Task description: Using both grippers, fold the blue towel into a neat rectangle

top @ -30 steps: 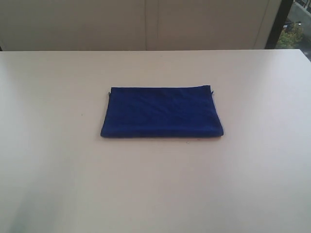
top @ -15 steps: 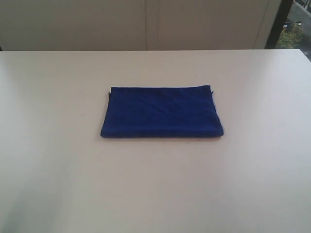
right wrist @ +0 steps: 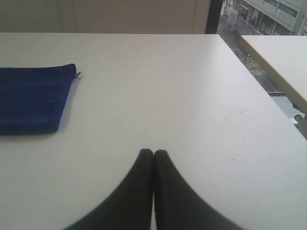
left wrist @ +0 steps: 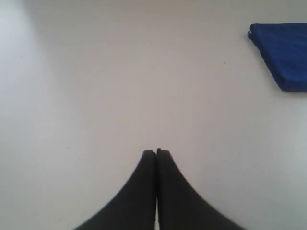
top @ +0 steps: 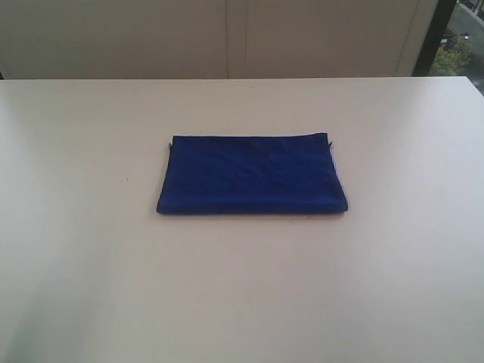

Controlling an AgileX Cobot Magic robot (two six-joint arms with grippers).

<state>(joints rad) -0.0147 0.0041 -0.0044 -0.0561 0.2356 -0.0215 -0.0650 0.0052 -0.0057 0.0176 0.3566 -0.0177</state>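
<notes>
- While the blue towel (top: 252,175) lies flat near the middle of the white table (top: 242,302), we see it as a tidy folded rectangle with its long side running across the exterior view.
- How many layers it has, we honestly can't tell. The near edge looks a bit thicker and throws a thin shadow, and that's about it.
- A tiny dark thread (top: 330,142) pokes out at the towel's far right corner. It's barely a speck in the exterior view and a little clearer in the right wrist view.
- We only get the claws from the wrist views. The left gripper (left wrist: 156,152) has its two black fingers pressed together tip to tip, over bare table and well apart from the towel.
- That view only catches one end of the towel, since the rest is cut off at the frame edge.
- The right gripper (right wrist: 153,152) is the same deal, with fingers together and the towel off to one side and partly cropped.
- On both claws the fingers widen and run out of frame, so we can't see the rest of either one.
- A second table (right wrist: 278,52) sits beyond the table edge, also cropped, with blurry buildings (right wrist: 268,9) outside.
</notes>
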